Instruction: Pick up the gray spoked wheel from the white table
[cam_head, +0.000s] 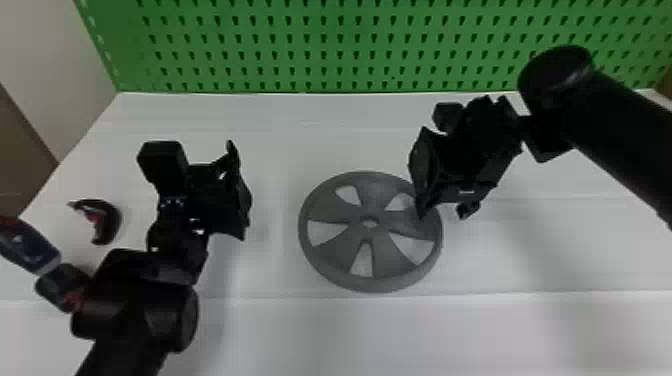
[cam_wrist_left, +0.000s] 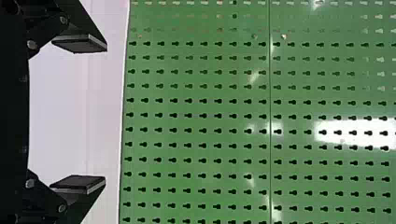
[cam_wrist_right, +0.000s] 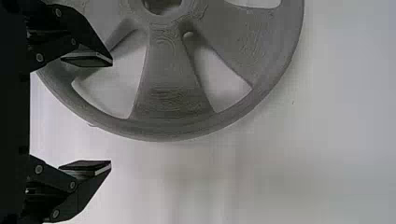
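The round gray spoked wheel (cam_head: 357, 232) is lying on the white counter (cam_head: 500, 325), partly beneath the right black pincer (cam_wrist_right: 111, 113), whose fingers are gaping apart; gripping and lifting (everything, really) are pending.

Setting: robotics workshop or lab, which of the two cannot be told
Backdrop: green pegboard (cam_head: 345, 30), punched with rows of keyhole slots, rises behind the work area
Work surface: broad white table (cam_head: 500, 335) spreads out before the board
Machinery: jointed black left robot arm (cam_head: 135, 310) and right robot arm (cam_head: 615, 130) extend over the tabletop
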